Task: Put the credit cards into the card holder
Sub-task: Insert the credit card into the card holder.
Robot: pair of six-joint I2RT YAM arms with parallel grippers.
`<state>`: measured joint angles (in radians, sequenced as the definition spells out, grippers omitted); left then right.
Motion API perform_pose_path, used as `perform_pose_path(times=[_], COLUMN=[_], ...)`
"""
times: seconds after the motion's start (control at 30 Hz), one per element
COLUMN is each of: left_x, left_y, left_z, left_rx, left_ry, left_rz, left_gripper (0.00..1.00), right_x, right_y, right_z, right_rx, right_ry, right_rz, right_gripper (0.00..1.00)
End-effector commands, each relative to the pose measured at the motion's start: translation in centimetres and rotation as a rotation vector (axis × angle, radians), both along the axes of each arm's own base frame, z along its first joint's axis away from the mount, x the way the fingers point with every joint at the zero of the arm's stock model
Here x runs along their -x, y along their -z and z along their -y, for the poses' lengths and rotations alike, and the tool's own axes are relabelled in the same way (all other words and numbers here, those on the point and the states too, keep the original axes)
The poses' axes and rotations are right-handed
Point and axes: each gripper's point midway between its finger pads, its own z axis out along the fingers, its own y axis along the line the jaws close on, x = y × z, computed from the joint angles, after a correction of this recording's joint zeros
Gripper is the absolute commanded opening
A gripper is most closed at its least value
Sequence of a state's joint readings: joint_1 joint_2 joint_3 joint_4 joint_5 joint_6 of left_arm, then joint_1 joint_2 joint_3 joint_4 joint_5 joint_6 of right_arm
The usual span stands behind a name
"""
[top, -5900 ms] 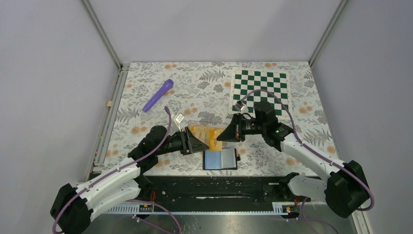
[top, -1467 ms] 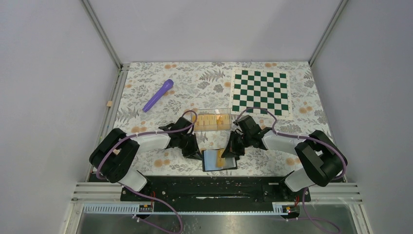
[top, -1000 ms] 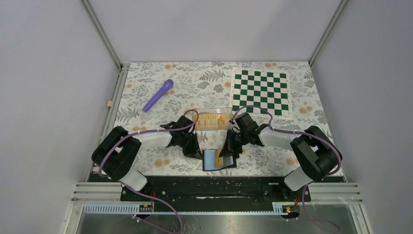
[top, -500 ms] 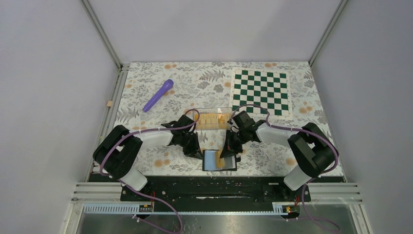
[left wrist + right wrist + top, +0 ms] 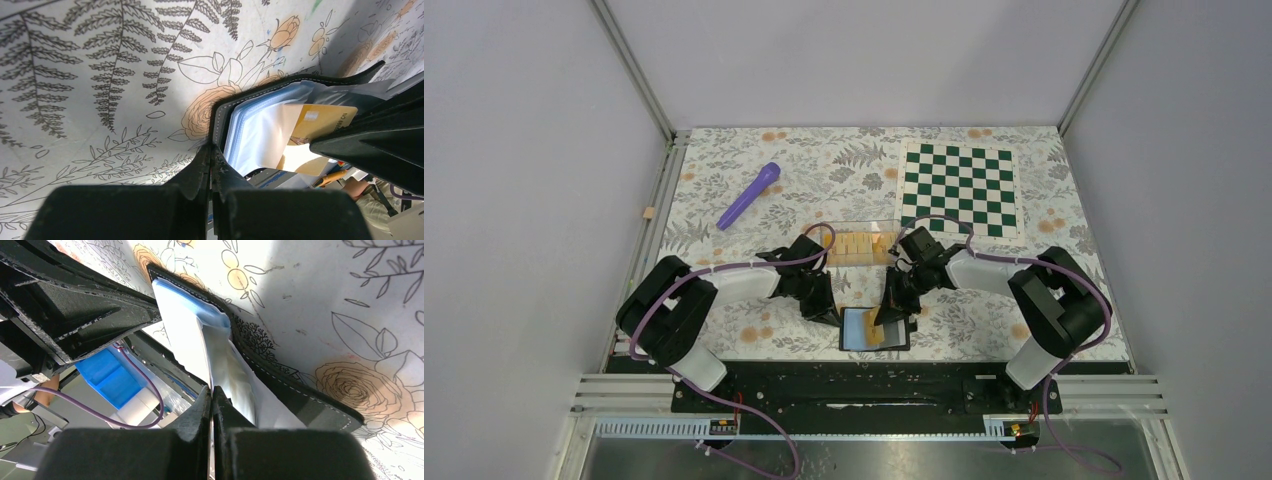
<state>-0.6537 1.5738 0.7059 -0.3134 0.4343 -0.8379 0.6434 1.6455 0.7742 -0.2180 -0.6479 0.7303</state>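
The black wallet [image 5: 862, 330] lies open on the flowered table [image 5: 764, 337], close to its near edge. My right claw [image 5: 212, 392] is closed on a yellow card [image 5: 322, 119], one end of which sits under a glossy pocket. My left claw [image 5: 210, 155] is closed, tips against the wallet's left edge.

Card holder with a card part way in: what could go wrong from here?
1. The card is only partly under the glossy pocket; pushed askew, it could jam or crumple that pocket.
2. The left tool, shut, meets the card holder only at one edge, so it may slide or swivel.
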Motion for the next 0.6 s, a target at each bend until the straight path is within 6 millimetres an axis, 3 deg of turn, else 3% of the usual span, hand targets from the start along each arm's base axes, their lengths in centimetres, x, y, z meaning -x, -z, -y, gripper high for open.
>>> perform_pose_path(times=[0.0,0.57], left_x=[-1.1,-1.1], left_y=[0.3,-0.6], left_z=[-0.2,0.0], left_rx=[-0.033,-0.008], left_ry=[-0.005,-0.026], left_rz=[0.042,0.051], left_gripper=[0.0,0.0], right_x=[0.1,0.5], right_y=[0.1,1.2], right_z=[-0.6,-1.1], right_rx=[0.008,0.035], right_ry=[0.003,0.075], right_rz=[0.002,-0.001], right_gripper=[0.01,0.06])
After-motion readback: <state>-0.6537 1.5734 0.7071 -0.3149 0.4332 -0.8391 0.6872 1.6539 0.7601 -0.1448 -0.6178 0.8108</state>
